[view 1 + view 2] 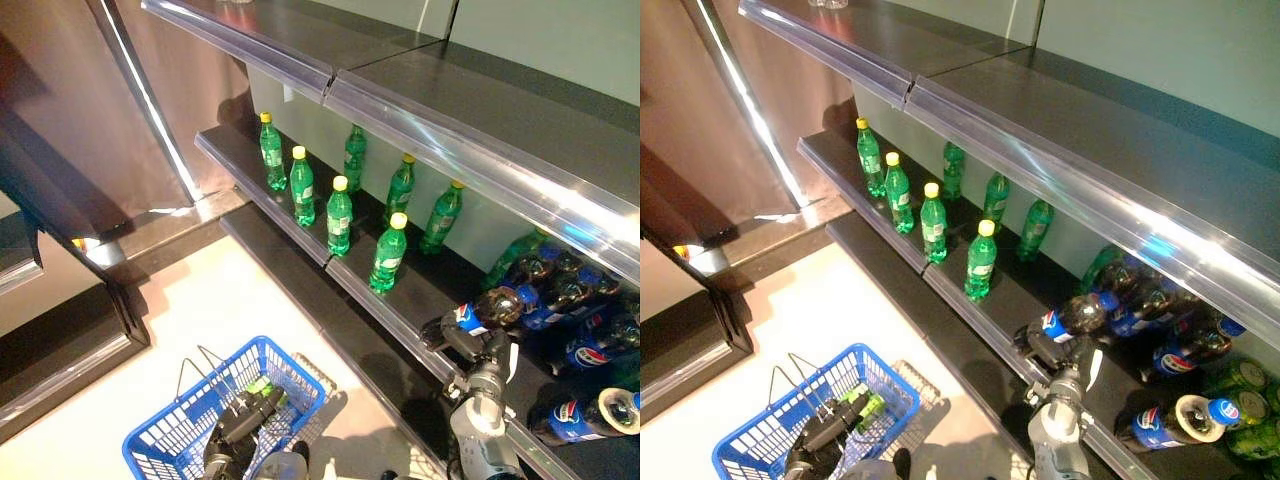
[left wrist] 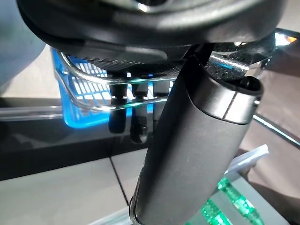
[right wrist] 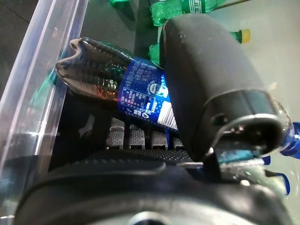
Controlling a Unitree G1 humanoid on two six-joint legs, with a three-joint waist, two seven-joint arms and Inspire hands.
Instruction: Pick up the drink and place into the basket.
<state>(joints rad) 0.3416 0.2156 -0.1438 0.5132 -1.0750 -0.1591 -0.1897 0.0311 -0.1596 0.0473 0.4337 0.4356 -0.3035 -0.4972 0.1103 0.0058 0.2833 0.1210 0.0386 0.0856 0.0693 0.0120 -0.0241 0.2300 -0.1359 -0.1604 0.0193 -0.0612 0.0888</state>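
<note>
Item: cola bottle [image 3: 126, 86] — dark drink, blue label, lying on its side on the lower shelf [image 1: 400, 290], not yet held in the right hand [image 1: 470, 345], whose thumb and fingers [image 3: 136, 139] are open round the labelled middle. Handling, as judged: full, so fairly heavy; thin plastic that gives a little under pressure; smooth and round, so apt to roll or slide. The label band is the sound place to take it, well clear of the tapering neck, and the hand is open there. Beyond this hand, deeper on the same shelf: a heap of like cola bottles [image 1: 590, 345], at least five, exact count unclear as they overlap. To the hand's left, standing upright along the shelf: seven green bottles [image 1: 340, 215] with yellow caps. One more green bottle shows behind the cola heap, half hidden. Left hand [image 1: 245, 420] — closed on the wire handle [image 2: 108, 84] of one blue basket [image 1: 165, 435], low and well apart from the right hand. At least one green bottle [image 1: 868, 405] already lies inside the basket.
</note>
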